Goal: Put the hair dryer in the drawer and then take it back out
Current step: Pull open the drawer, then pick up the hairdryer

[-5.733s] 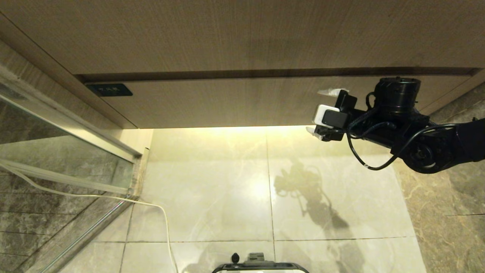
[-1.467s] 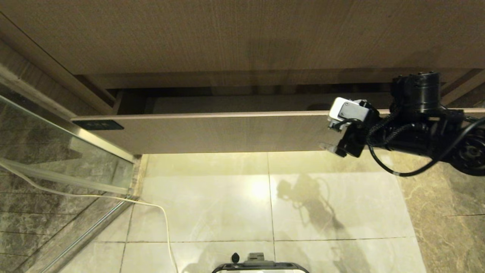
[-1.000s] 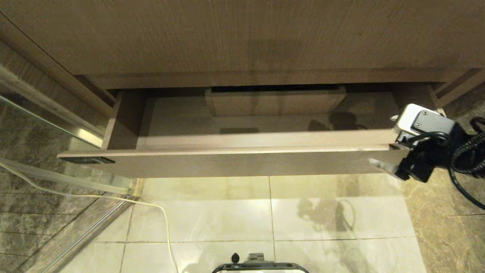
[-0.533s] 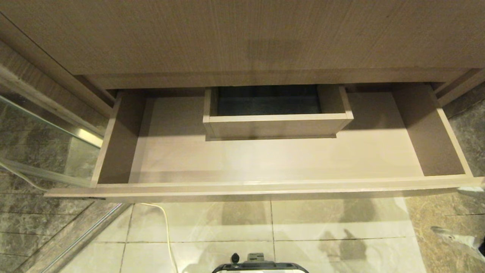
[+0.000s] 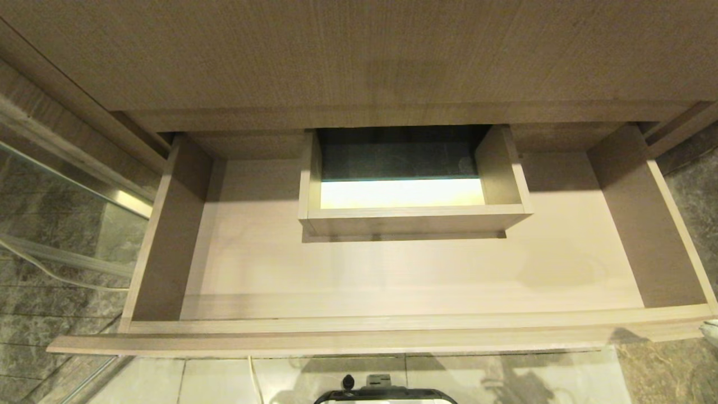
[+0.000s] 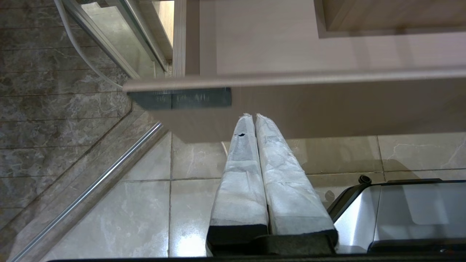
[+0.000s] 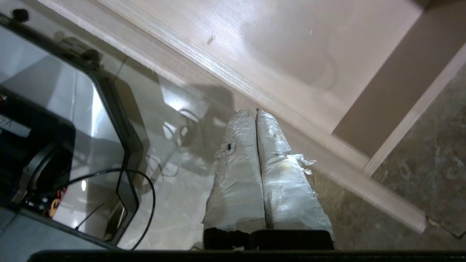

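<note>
Tiled floor below, drawer (image 5: 392,280) stands open for the dryer we can't see; right gripper (image 7: 256,112) and left gripper (image 6: 253,116) closed, empty, outside its front edge.

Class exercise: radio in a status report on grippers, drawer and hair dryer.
Left gripper shut, below the drawer front. Right gripper shut, empty, off the drawer's front corner. Drawer wide open, nothing inside. Hair dryer not in view.
</note>
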